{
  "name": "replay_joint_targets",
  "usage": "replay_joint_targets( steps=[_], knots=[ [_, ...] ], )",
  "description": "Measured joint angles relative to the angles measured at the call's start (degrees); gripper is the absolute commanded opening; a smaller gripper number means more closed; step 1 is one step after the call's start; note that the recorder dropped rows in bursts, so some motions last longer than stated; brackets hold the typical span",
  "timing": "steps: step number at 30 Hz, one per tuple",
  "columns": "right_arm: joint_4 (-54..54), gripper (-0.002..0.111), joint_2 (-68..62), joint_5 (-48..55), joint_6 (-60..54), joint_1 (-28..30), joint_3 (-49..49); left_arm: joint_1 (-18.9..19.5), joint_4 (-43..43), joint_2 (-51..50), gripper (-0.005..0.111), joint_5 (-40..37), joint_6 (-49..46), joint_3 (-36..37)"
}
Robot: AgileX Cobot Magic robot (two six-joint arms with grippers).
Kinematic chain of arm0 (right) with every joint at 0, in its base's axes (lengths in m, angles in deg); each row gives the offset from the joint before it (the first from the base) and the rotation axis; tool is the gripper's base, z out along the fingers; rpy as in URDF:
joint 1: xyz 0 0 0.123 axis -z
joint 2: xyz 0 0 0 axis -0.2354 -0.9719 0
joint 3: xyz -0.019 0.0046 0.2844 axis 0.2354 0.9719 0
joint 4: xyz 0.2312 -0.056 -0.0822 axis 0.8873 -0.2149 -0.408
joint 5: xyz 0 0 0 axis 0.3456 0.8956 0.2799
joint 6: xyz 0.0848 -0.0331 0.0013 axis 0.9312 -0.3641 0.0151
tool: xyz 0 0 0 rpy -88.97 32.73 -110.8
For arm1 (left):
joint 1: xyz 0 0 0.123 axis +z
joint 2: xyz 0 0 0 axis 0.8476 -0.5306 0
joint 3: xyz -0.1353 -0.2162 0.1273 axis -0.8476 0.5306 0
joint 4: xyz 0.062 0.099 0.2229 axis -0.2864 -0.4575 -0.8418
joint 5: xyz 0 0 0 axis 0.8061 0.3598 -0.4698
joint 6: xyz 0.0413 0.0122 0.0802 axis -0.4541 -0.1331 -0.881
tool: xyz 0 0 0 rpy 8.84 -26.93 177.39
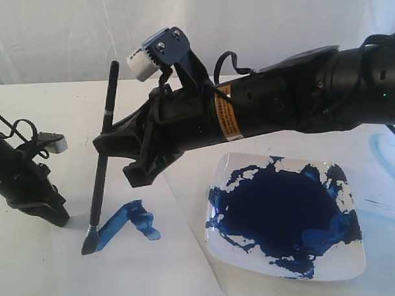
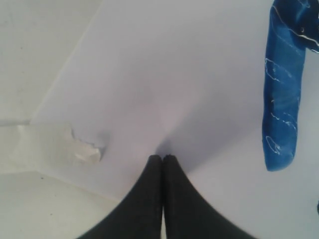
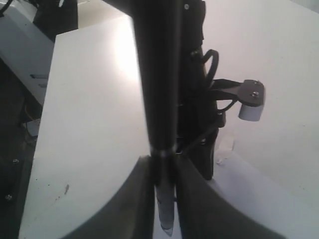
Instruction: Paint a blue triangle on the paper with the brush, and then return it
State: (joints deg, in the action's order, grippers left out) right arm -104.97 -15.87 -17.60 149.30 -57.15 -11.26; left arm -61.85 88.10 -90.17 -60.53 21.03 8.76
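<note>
Right gripper [image 1: 107, 139] pinches brush [image 1: 100, 190] mid-handle, near upright, tip on paper [image 1: 150, 273] at open corner of triangle [image 1: 132, 223]; closing stroke should run toward plate [image 1: 357, 267]. Left gripper [image 2: 163, 160] pressed together, tips on paper

Exterior view: the left arm [image 1: 23, 180] is cut off at 9 o'clock, the right arm [image 1: 280, 109] and a pale smear [image 1: 383, 153] at 3 o'clock. Left wrist view: the triangle [image 2: 281, 89] runs off the edge. Right wrist view: the brush [image 3: 159, 74] is blurred, partly hidden between fingers [image 3: 134, 199].
</note>
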Motion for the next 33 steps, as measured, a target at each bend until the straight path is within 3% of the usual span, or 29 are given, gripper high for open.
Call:
replay_joint_targets(
  steps=[6,33],
  knots=[
    [0.9,0.000,-0.4,-2.1,-5.5,0.0,0.0,0.0,0.0,0.0,0.000,0.0,0.0,0.0],
    [5.7,0.000,-2.2,0.0,-9.3,0.0,0.0,0.0,0.0,0.0,0.000,0.0,0.0,0.0]
  ],
)
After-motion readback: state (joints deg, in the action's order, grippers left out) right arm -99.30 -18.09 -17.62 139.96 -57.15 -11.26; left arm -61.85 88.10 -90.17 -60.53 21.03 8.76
